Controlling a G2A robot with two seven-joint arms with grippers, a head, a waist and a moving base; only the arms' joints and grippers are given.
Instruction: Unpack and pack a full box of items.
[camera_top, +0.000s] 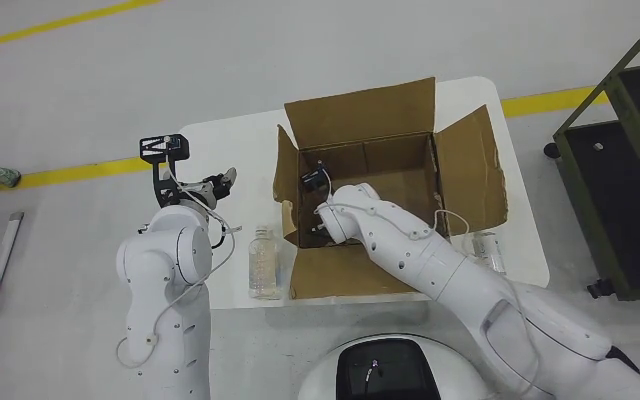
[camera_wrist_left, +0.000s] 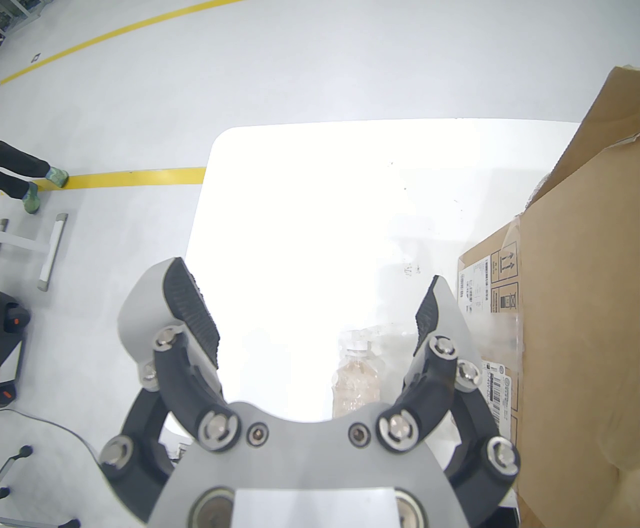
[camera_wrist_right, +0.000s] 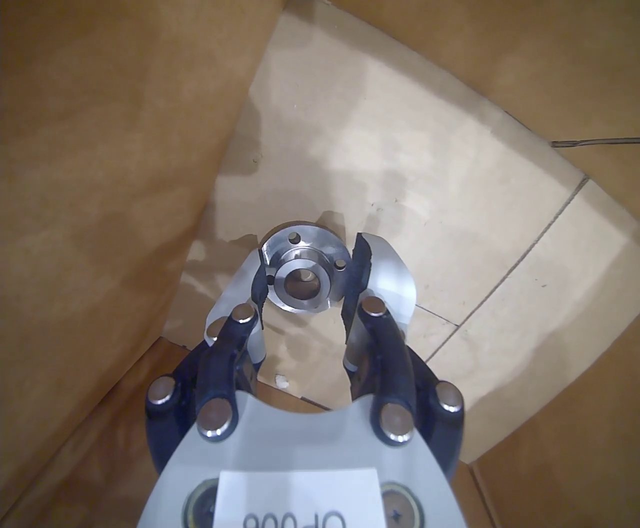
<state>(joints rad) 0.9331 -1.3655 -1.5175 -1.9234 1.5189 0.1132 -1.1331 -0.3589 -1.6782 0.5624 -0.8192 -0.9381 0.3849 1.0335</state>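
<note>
One flange (camera_wrist_right: 305, 247) sits between the right claw's part-open fingers, box (camera_wrist_right: 100, 175) walls all around it, seemingly for lifting out. Left claw (camera_wrist_left: 308, 295) gapes empty.

The right gripper (camera_wrist_right: 310, 267) sits inside a cardboard box (camera_wrist_right: 100, 175). Its two dark pads (camera_wrist_right: 359, 265) stand open on opposite sides of a round metal flange (camera_wrist_right: 300, 250) with a central bore and small holes, on the box's pale floor.
</note>
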